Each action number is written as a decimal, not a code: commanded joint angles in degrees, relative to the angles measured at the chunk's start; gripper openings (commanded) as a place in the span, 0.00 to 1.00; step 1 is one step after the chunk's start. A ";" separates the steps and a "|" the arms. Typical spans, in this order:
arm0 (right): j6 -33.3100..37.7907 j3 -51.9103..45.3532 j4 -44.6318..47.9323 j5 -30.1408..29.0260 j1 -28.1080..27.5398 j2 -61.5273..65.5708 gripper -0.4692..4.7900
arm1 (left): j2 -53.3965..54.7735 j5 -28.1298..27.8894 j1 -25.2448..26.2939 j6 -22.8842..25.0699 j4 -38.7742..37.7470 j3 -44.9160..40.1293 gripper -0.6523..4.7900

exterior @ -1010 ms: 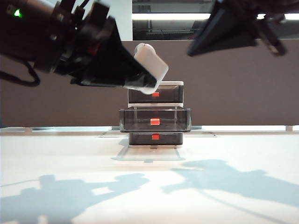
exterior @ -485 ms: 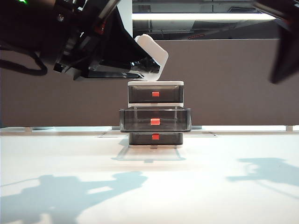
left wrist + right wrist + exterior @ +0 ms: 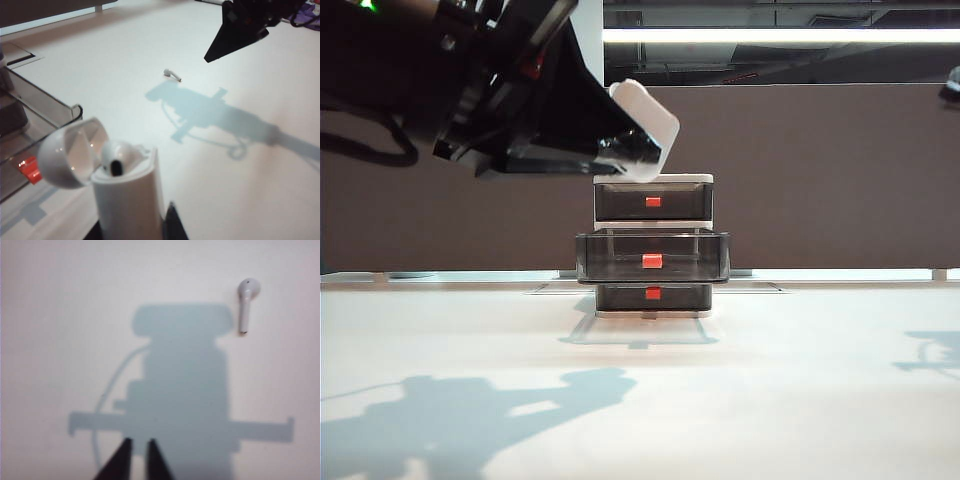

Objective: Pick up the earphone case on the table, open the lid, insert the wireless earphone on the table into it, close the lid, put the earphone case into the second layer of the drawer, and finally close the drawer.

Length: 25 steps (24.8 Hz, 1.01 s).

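My left gripper [image 3: 632, 152] is shut on the white earphone case [image 3: 647, 122], held tilted in the air just above the drawer [image 3: 653, 300]. In the left wrist view the case [image 3: 131, 197] stands between my fingers with its lid [image 3: 69, 152] swung open. The wireless earphone [image 3: 172, 74] lies on the table [image 3: 800, 400], apart from both grippers. My right gripper [image 3: 137, 442] hovers over the table with a narrow gap between its tips, holding nothing; the earphone [image 3: 246, 302] lies ahead of it, off to one side. The second layer of the drawer [image 3: 652, 256] is pulled out.
The top and bottom drawers [image 3: 653, 202] are pushed in. In the exterior view only a dark bit of the right arm [image 3: 952, 88] shows at the right edge. A dark wall panel [image 3: 820, 180] runs behind the table.
The right arm has swung out to the right of the exterior view and its shadow went with it. The left gripper rose a little with the case, then held.
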 commanded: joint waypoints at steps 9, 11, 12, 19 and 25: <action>-6.05 13.22 -4.09 1.70 -1.40 16.46 0.60 | -0.20 0.28 0.02 -0.09 -0.07 0.24 0.21; -6.62 15.63 -5.20 3.28 -1.40 18.99 0.60 | -0.20 0.28 0.02 -0.11 -0.09 0.24 0.21; -7.54 17.09 -5.95 4.26 -1.42 20.48 0.60 | -0.20 0.28 0.02 -0.11 -0.09 0.24 0.21; -10.23 21.44 -6.80 5.60 -2.95 26.77 0.59 | -0.20 0.28 0.02 -0.11 -0.09 0.24 0.21; -12.37 21.42 -5.66 2.49 -7.19 30.08 0.58 | -0.20 0.28 0.02 -0.11 -0.07 0.24 0.21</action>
